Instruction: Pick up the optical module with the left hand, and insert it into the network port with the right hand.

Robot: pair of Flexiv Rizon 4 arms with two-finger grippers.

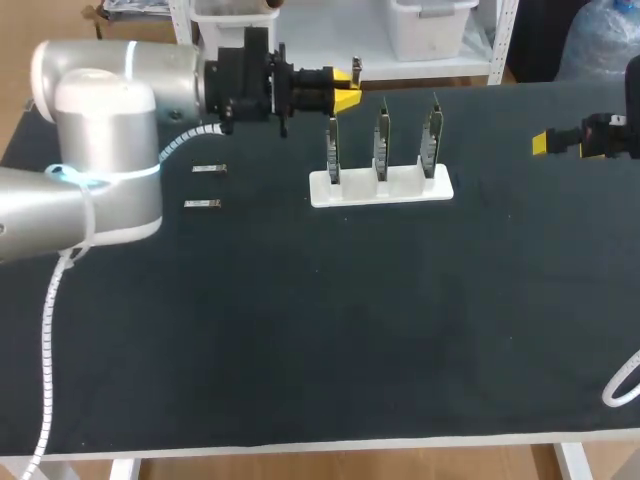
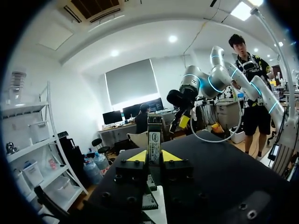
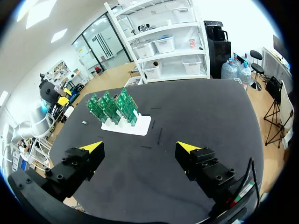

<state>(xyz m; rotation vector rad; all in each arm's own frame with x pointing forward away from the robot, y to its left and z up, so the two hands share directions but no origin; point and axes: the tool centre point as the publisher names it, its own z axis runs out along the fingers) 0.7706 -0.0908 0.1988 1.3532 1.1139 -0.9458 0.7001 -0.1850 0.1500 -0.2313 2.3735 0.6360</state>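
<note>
Left wrist view: left end effector (image 2: 154, 156) grips the optical module (image 2: 154, 137) upright, clear of the worktop (image 1: 300, 330), near 3 boards (image 1: 381, 140) in a white rack (image 1: 380, 188), likely presented for handover; right end effector (image 3: 140, 149) hangs open.

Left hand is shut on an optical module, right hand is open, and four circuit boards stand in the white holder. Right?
Not quite: the white holder carries three circuit boards, not four, as the head view shows. The rest holds: the left hand is shut on the optical module and the right hand is open.
</note>
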